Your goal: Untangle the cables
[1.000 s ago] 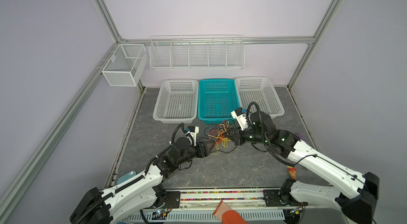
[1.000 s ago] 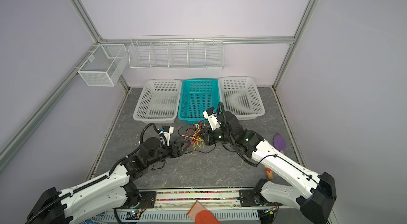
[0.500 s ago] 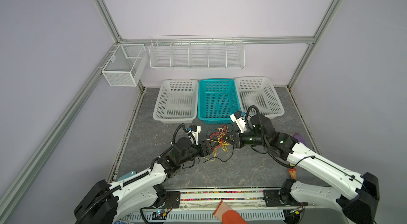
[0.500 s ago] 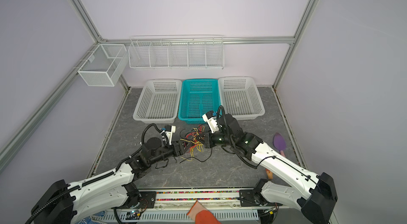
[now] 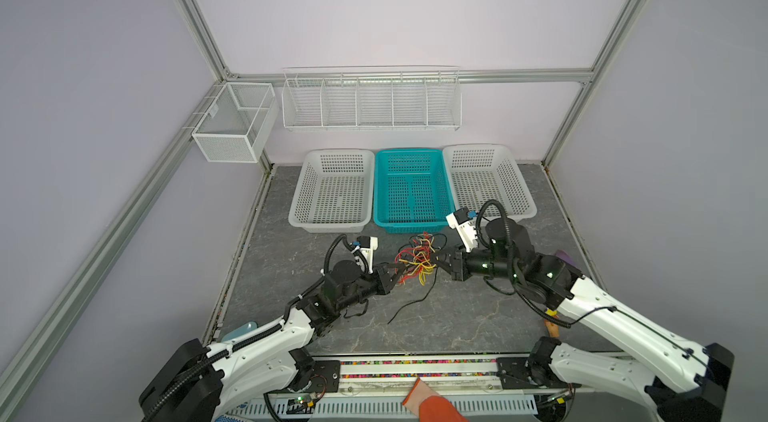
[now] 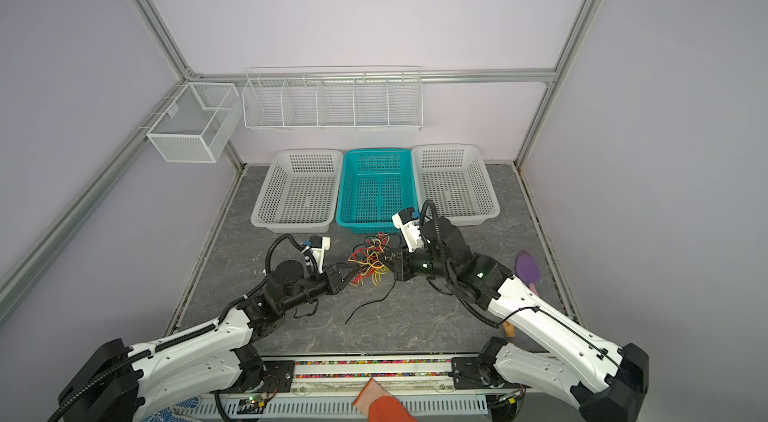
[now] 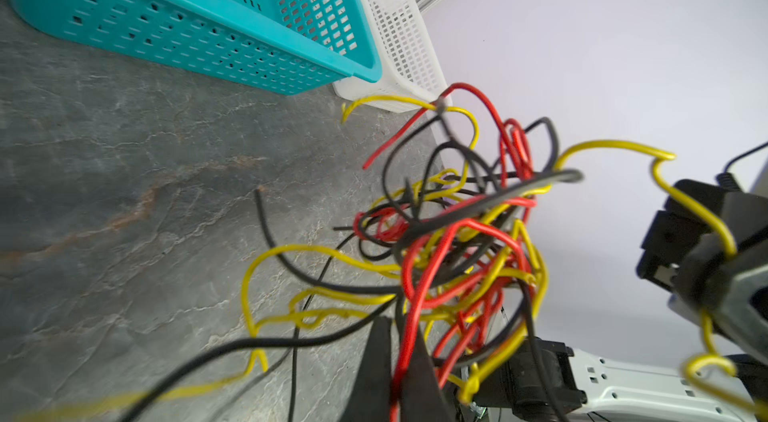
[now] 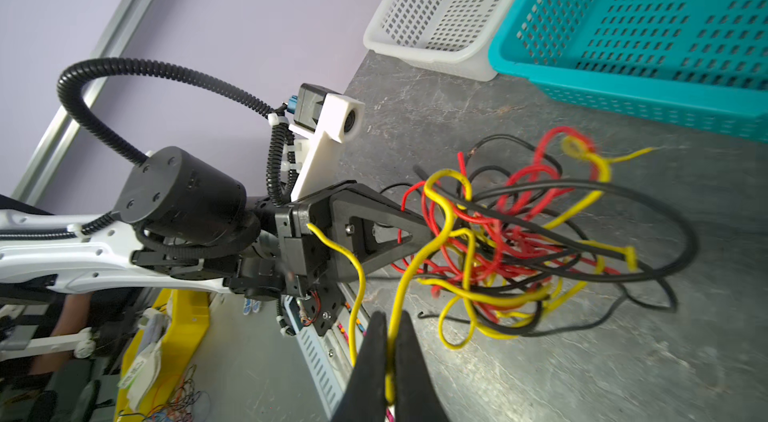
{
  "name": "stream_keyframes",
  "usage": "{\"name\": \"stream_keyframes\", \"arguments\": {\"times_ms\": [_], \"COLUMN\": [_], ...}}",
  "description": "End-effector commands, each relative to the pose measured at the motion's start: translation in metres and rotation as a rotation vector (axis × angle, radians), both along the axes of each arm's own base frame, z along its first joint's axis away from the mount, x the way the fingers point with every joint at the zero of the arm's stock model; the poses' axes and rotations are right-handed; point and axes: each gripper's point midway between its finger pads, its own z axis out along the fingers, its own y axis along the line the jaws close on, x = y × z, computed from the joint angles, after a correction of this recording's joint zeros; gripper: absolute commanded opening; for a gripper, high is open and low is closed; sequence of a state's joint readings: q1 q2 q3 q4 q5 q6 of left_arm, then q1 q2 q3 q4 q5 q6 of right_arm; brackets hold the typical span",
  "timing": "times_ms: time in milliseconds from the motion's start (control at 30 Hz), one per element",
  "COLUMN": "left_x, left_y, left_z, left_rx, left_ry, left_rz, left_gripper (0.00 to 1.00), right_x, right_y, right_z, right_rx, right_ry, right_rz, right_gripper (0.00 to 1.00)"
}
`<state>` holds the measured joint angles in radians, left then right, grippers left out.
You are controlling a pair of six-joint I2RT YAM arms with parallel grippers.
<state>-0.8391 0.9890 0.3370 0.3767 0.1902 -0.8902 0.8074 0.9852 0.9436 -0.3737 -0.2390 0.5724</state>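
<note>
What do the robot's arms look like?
The left arm and the right arm both have white shells with black joints. A ribbed black hose loops over each wrist, next to a white camera bracket. Small green lights glow on the right arm. The left tool and the right tool are black, with slim, pointed, triangular fingers.

A tangle of thin red, yellow and black cables [image 6: 369,261] sits between the black left gripper [image 6: 348,273] at its eight o'clock and the black right gripper [image 6: 390,264] at three o'clock, both seemingly pinching strands.
</note>
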Motion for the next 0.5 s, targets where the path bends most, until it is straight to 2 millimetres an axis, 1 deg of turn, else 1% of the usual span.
{"name": "stream_keyframes", "arguments": {"times_ms": [0, 167, 400, 467], "left_x": [0.0, 0.0, 0.0, 0.001], "left_y": [0.014, 0.028, 0.05, 0.057], "left_z": [-0.031, -0.056, -0.085, -0.089], "left_rx": [0.125, 0.222, 0.346, 0.382], "left_ry": [0.037, 0.063, 0.093, 0.089], "left_rz": [0.041, 0.081, 0.144, 0.162], "left_gripper": [0.0, 0.0, 0.0, 0.0], "right_x": [0.008, 0.015, 0.015, 0.014], "right_y": [-0.026, -0.064, -0.103, -0.111], "right_z": [0.045, 0.062, 0.08, 0.088], "right_rx": [0.005, -0.058, -0.127, -0.139], "right_ry": [-0.162, -0.234, -0.287, -0.31], "right_rz": [-0.101, -0.242, -0.36, -0.379], "right_gripper": [0.07, 0.06, 0.07, 0.07]}}
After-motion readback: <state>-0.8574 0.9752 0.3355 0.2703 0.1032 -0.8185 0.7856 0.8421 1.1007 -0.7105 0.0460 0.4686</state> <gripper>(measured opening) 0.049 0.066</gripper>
